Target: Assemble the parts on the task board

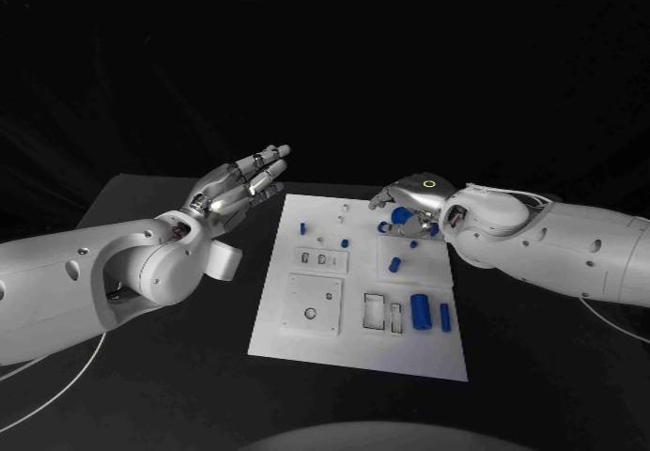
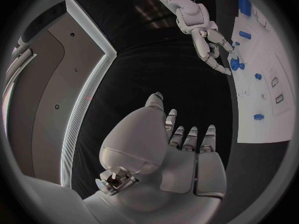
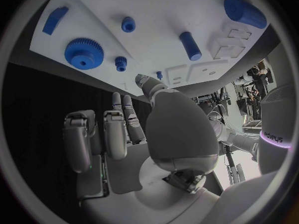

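The white task board [image 1: 355, 346] lies mid-table with blue parts on it. At its far right end sits a blue gear [image 1: 401, 216], and my right hand [image 1: 410, 195] hovers just over it, fingers apart and pointing down, holding nothing. The right wrist view shows the gear [image 3: 84, 53] beyond the fingertips, beside a smaller gear [image 3: 121, 62] and a short peg [image 3: 190, 46]. Two blue cylinders [image 1: 420, 306] lie near the board's near right corner. My left hand [image 1: 244, 183] is raised left of the board's far corner, its fingers straight, spread and empty.
A square plate with a hole [image 1: 315, 306] and small rectangular sockets [image 1: 374, 311] occupy the board's near half. Small blue pieces [image 1: 301, 226] dot its far left part. Black table [image 1: 162, 395] surrounds the board on all sides.
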You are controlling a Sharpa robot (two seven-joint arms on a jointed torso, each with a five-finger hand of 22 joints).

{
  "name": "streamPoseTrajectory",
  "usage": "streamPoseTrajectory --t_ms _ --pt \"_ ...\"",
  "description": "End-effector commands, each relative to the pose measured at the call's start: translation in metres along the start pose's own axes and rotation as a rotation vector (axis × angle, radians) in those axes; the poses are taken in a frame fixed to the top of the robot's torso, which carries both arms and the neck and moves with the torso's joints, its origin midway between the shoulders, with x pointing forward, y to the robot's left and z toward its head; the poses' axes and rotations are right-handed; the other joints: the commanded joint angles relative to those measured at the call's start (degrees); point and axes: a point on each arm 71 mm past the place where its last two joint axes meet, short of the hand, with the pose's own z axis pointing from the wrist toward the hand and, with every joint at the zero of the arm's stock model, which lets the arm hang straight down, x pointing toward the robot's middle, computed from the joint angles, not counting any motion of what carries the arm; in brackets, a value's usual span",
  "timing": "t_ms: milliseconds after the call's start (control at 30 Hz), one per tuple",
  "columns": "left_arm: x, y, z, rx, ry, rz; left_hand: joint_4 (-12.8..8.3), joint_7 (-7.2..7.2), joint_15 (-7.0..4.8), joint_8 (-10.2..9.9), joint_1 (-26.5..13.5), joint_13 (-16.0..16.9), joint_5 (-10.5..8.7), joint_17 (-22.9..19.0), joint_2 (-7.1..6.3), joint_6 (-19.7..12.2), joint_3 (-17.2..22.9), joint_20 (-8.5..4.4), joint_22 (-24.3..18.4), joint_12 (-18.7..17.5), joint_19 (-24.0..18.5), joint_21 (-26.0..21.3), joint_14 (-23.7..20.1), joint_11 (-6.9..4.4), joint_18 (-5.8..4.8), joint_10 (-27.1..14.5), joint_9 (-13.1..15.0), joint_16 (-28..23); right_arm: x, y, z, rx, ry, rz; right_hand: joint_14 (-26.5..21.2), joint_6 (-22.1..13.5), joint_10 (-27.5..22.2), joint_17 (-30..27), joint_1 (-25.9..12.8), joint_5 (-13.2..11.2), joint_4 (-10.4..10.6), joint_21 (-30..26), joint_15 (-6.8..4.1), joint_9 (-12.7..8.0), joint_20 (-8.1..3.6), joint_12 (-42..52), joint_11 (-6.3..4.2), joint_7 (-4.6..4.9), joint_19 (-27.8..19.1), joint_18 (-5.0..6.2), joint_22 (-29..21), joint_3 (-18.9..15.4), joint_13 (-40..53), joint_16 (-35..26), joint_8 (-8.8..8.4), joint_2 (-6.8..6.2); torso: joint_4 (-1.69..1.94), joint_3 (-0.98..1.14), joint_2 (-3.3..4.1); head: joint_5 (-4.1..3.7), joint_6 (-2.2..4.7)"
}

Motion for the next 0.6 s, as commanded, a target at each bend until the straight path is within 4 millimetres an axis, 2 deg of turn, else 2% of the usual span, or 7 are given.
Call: streamPoseTrajectory --t_ms 33,200,333,400,600 --pt "0.003 -0.001 0.001 0.007 0.030 -0.004 -0.02 0.09 0.32 0.44 0.62 -0.05 0.26 0.06 -0.15 0.64 -0.20 0.40 -0.84 -0.19 0.07 0.20 -0.01 0.38 1.00 -0.01 0.06 0.26 0.009 -0.001 0.001 0.001 0.069 0.008 2.64 2.10 0.88 1.51 0.36 1.01 -0.17 -0.26 0.40 0.27 0.58 -0.18 -0.10 0.18 3.99 -0.07 12.96 -0.35 -0.28 -0.16 0.91 0.22 -0.03 -0.06 -0.17 0.09 -0.30" --pt "0.004 -0.001 0.001 0.009 0.033 -0.002 -0.01 0.23 0.40 0.57 0.77 -0.05 0.36 0.08 -0.09 0.88 -0.21 0.44 -0.82 -0.19 0.11 0.24 0.04 0.54 0.99 -0.01 0.09 0.32 0.016 -0.001 0.003 0.006 0.082 0.013 2.51 5.12 2.60 1.31 0.81 4.32 -0.88 -0.28 0.30 1.84 0.56 0.11 -0.21 0.58 4.00 -0.08 13.01 -0.72 -0.46 -0.14 2.43 0.69 -0.01 -0.08 -0.24 0.05 -0.37" --pt "0.003 -0.001 0.002 0.011 0.038 0.001 -0.02 0.41 0.48 0.70 0.98 -0.05 0.52 0.11 -0.01 1.10 -0.20 0.49 -0.79 -0.19 0.17 0.30 0.11 0.74 0.99 -0.01 0.10 0.40 0.020 -0.003 0.003 0.013 0.075 0.016 2.39 5.57 3.69 1.07 1.41 9.76 -1.85 -0.31 0.31 3.75 0.52 0.28 -0.17 0.59 3.99 -0.07 13.03 -0.33 -0.58 -0.15 3.17 0.86 0.00 -0.13 -0.29 -0.07 -0.38" --pt "0.003 0.000 0.002 0.009 0.039 0.001 -0.02 0.47 0.52 0.75 1.06 -0.05 0.58 0.11 0.01 1.17 -0.20 0.51 -0.78 -0.19 0.19 0.32 0.12 0.82 0.99 -0.01 0.11 0.41 0.021 -0.004 0.003 0.019 0.073 0.015 2.31 5.29 3.95 0.91 1.62 11.23 -2.26 -0.36 0.36 4.62 0.54 0.26 -0.12 0.56 3.92 -0.05 12.97 0.04 -0.65 -0.19 3.31 0.98 0.04 -0.14 -0.32 -0.11 -0.41" --pt "0.002 0.001 0.001 0.004 0.040 0.002 -0.04 0.66 0.63 0.88 1.27 -0.05 0.67 0.13 0.04 1.38 -0.21 0.56 -0.74 -0.19 0.29 0.41 0.16 1.04 1.00 -0.01 0.12 0.46 0.022 -0.007 0.004 0.030 0.062 0.011 2.00 4.99 4.02 0.01 1.94 11.75 -2.60 -0.64 0.42 5.31 0.56 0.18 -0.10 0.56 3.51 0.09 12.59 0.57 -0.73 -0.44 3.36 1.35 0.06 -0.16 -0.43 -0.02 -0.68"
